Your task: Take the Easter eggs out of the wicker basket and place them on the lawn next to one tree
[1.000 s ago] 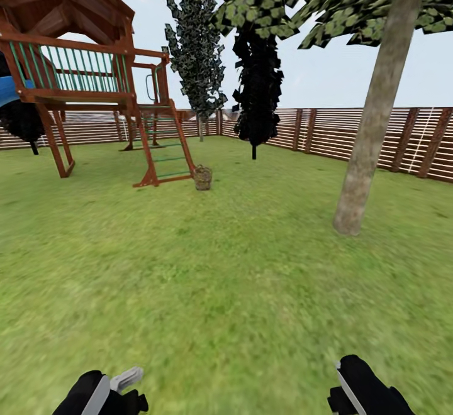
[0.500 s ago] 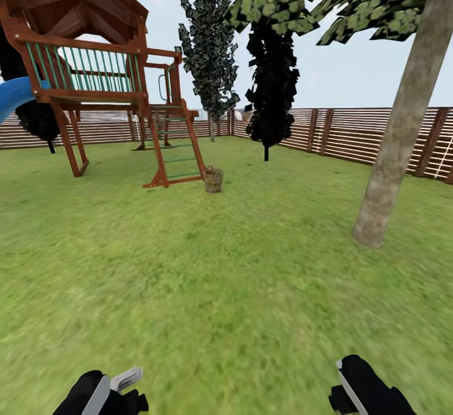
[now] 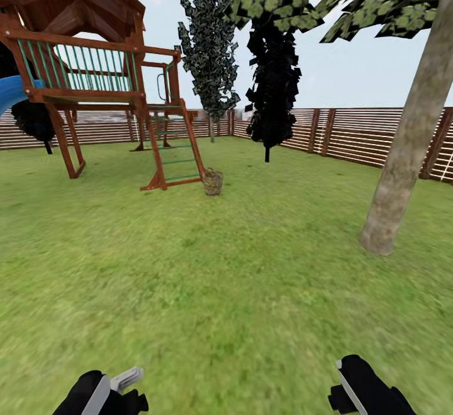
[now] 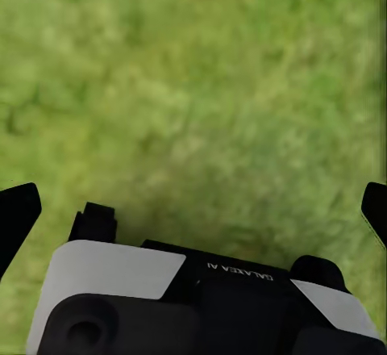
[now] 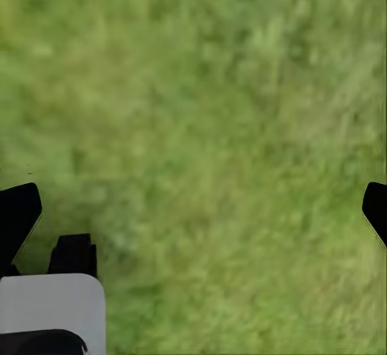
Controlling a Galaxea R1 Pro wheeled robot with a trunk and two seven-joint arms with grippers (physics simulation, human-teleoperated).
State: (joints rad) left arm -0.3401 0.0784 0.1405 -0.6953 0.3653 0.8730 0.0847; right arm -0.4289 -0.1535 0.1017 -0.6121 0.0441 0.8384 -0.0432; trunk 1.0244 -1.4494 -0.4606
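While the lawn (image 3: 207, 289) fills the foreground of the head view, the basket (image 3: 212, 182) stands far off on the grass, just beside the foot of the playset's (image 3: 88, 82) green-runged ladder (image 3: 175, 157). It is upright, and it is too small and distant to tell what lies inside; no eggs can be made out. To the right, nearer the robot, the tree (image 3: 409, 144) rises with its pale trunk leaning slightly, its leaves spreading across the top of the view, well apart from the basket. Two dark narrow trees (image 3: 272, 82) stand further back before a slatted wooden fence (image 3: 352, 135). A blue slide (image 3: 9, 91) shows at the playset's left edge. Both grippers hang low over bare grass: the left gripper (image 4: 193, 210) has its fingers (image 4: 16, 214) spread wide with nothing between them, and the right gripper (image 5: 193, 210) likewise has its fingers (image 5: 18, 210) wide apart over the lawn.
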